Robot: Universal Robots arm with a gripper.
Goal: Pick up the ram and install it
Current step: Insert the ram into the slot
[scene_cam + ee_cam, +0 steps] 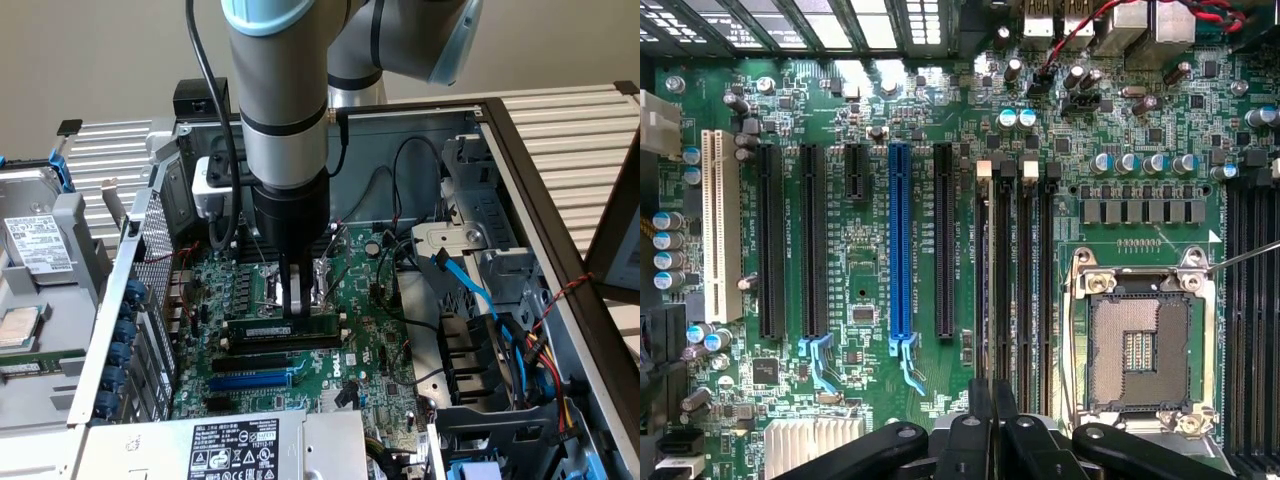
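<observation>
Jaws pressed together over ram (on green motherboard), open case on slatted table.

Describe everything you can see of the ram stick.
The ram is a long, thin green circuit board with dark chips along its face. It stands level on its long edge at a black memory slot on the motherboard, parallel to the blue expansion slot. The gripper is above it, with its jaws shut on the top edge about mid-length.
</observation>
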